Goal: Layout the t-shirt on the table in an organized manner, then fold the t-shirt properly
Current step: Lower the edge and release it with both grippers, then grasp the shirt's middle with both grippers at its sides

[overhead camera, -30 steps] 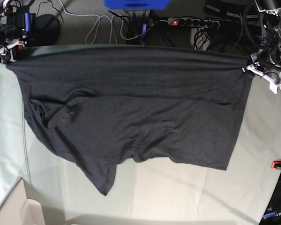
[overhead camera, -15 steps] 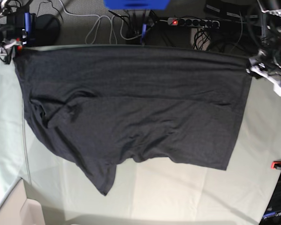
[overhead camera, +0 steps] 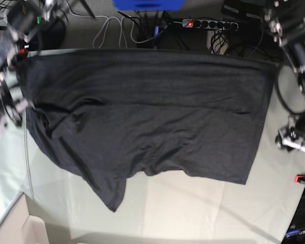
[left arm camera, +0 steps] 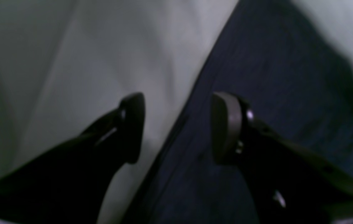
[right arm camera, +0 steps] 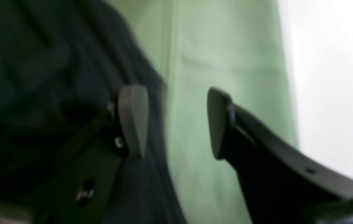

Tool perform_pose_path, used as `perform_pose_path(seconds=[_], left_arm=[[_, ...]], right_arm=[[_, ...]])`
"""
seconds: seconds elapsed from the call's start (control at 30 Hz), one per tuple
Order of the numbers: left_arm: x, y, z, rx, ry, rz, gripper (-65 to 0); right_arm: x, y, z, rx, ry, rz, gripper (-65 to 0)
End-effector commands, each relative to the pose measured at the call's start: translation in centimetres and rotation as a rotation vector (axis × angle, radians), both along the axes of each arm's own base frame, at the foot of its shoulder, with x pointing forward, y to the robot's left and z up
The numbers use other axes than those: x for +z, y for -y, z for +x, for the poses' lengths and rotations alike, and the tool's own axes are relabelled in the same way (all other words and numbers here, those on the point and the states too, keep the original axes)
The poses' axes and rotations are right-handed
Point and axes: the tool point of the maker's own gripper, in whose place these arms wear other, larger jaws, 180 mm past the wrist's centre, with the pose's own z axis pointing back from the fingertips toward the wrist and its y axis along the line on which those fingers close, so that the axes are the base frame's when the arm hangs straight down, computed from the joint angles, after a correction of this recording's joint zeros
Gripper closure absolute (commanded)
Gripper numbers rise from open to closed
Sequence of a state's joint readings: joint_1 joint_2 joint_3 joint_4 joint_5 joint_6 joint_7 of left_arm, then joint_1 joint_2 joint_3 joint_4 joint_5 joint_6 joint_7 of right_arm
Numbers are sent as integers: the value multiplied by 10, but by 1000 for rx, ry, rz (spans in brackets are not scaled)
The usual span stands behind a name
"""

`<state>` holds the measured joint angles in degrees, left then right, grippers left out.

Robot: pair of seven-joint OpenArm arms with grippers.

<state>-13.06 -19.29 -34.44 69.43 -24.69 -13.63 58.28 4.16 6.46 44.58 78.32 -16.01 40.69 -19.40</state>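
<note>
The dark charcoal t-shirt (overhead camera: 152, 112) lies spread on the pale green table (overhead camera: 193, 203), with one sleeve bunched at the left and a flap pointing to the front. Its graphic is not in view. My left gripper (overhead camera: 293, 138) hovers open by the shirt's right edge. In the left wrist view the left gripper (left arm camera: 178, 127) straddles the shirt's edge (left arm camera: 257, 77). My right gripper (overhead camera: 7, 109) is blurred at the shirt's left edge. In the right wrist view the right gripper (right arm camera: 175, 121) is open over the shirt's edge (right arm camera: 39, 77) and holds nothing.
A power strip (overhead camera: 208, 24) and cables (overhead camera: 112, 30) lie beyond the table's far edge. A red clamp (overhead camera: 302, 178) sits at the right edge. A cardboard box (overhead camera: 20, 229) stands at the front left corner.
Both grippers have left the shirt's far corners and moved toward the front along its side edges. The shirt lies still.
</note>
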Motion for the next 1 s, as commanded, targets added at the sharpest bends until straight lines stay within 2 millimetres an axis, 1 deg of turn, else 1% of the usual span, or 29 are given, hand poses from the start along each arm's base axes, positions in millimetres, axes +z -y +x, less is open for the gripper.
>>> perform_pose_path(seconds=[0.0,0.1,0.17,0.2,0.27,0.3,0.33,0.37,0.47,0.57,0.6,0.67,0.77,0.87,0.97], left_arm=[[23,-11,19,15,68,16,-327],[31,-14,40,44,142,7,-327],[33,-10,52,34,190,33,-327],[34,-9,57,27,215,51,-327],[37,-1,67,3,268,87,-327],[37,3,71,-8,285,99,-327],[33,5,70,-16,288,107,-327],[29,7,69,-21,289,112,-327],[19,8,67,-17,286,113,-327],[0,4,61,9,252,93,-327],[-3,2,61,18,253,91,-327],[-6,-1,62,36,263,88,-327],[-13,-4,63,56,262,78,-327],[-18,-5,66,71,252,62,-327],[-21,-4,72,84,251,53,-327]], right_arm=[[19,7,24,-4,61,-22,-311],[11,-5,61,11,55,43,-311],[7,-12,87,20,44,88,-311],[8,-13,97,27,37,97,-311],[3,-18,113,40,19,141,-311],[-2,-23,118,46,9,170,-311],[-2,-23,122,52,4,182,-311],[-5,-24,125,57,2,197,-311],[-12,-35,135,76,30,259,-312],[-24,-48,136,90,53,320,-312],[-25,-51,137,94,69,332,-312],[-28,-59,138,113,88,341,-312],[-41,-82,136,177,61,354,-312],[-50,-92,133,228,30,345,-312],[-56,-98,130,235,33,364,-312]])
